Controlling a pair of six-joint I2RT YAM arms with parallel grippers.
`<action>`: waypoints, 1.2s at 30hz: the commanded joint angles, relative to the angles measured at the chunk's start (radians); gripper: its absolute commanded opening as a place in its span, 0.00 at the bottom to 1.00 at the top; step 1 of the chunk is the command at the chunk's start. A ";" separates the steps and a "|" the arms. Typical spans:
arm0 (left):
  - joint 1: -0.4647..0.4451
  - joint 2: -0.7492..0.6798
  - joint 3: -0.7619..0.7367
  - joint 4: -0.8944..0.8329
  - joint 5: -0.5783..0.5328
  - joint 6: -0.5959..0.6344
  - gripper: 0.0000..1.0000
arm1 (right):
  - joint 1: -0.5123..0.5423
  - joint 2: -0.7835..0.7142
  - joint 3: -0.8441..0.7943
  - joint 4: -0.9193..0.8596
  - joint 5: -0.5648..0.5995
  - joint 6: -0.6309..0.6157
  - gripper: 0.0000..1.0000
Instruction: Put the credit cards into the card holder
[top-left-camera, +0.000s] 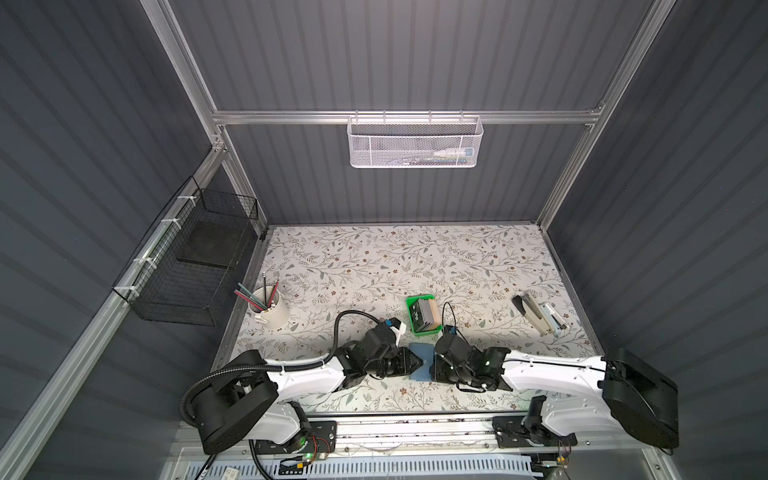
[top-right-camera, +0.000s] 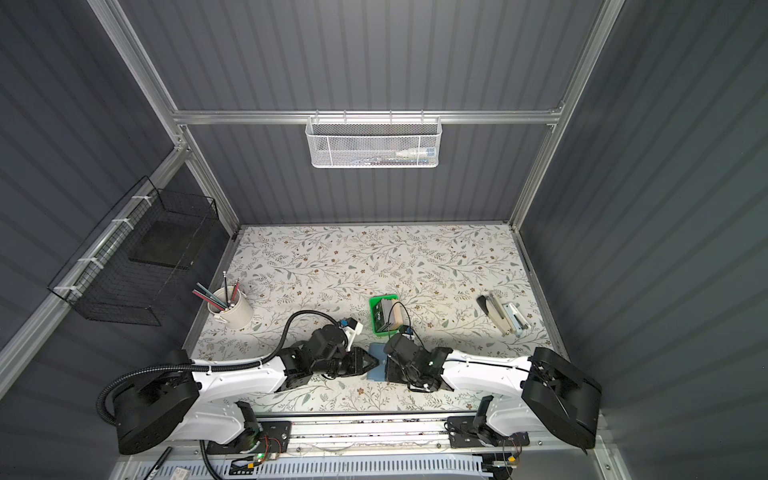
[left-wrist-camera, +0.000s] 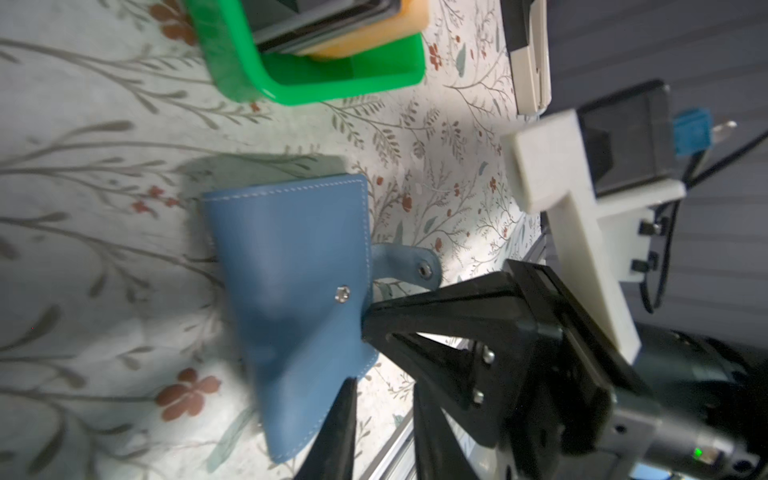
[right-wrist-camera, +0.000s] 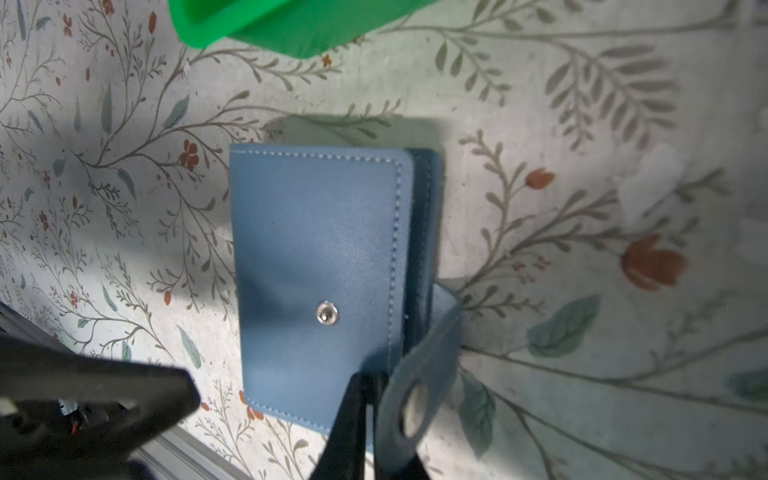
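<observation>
the card holder (right-wrist-camera: 316, 249) lies closed on the desk (top-left-camera: 457, 266), snap tab (right-wrist-camera: 415, 399) undone. the right hand (right-wrist-camera: 368, 386) is pressed together on the front cover's edge. the left hand (left-wrist-camera: 384, 384), slightly spread, sits just beside it, empty. risk: the thin cover slips free, or the unpinned holder lifts whole. the credit cards (top-left-camera: 428, 313) stand in the green tray (top-left-camera: 417, 300).

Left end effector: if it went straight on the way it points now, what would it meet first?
Most likely the card holder, lying right ahead of the left end effector. In both top views its tip points at the holder's near edge. Its height above the holder is unclear.
</observation>
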 joint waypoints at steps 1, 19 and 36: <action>0.006 0.013 0.030 -0.123 -0.010 0.047 0.26 | -0.001 0.006 -0.019 -0.060 0.028 0.008 0.10; -0.038 0.115 0.024 -0.146 -0.110 -0.032 0.27 | 0.001 -0.065 0.048 -0.143 0.045 -0.038 0.11; -0.089 0.100 0.001 -0.158 -0.192 -0.131 0.24 | -0.066 -0.176 0.157 -0.385 0.075 -0.104 0.15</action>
